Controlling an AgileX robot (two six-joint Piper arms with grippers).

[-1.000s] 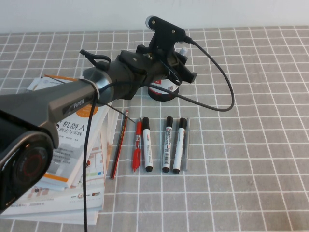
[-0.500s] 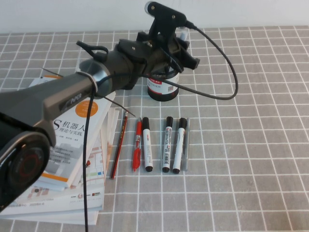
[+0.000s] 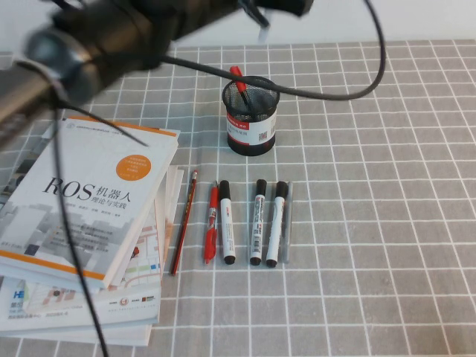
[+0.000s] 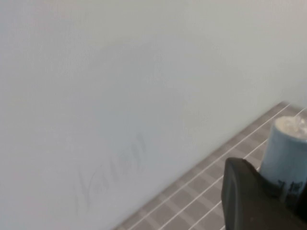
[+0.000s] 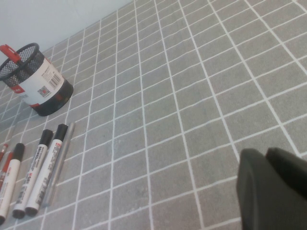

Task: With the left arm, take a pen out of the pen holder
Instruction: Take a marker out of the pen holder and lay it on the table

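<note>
Left gripper (image 4: 274, 195) above worktop far edge, fingers (image 4: 244, 201) pinching pale pen (image 4: 288, 148), clear of pen holder (image 3: 251, 115): extraction looks done. Right gripper (image 5: 273, 191) low toward right edge, grip cannot tell.

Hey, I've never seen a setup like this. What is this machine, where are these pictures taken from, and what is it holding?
It is a robot with two arms, each ending in a hand. The wide picture looks down on the grey tiled table from a raised camera; the other two come from wrist cameras. On the table: a black mesh pen holder with a red pen inside, a row of pens and markers, a stack of books. The left arm is up high; its wrist picture shows the left hand gripping a pale pen. The right hand hangs low over the tiles, well to one side of the pens.
</note>
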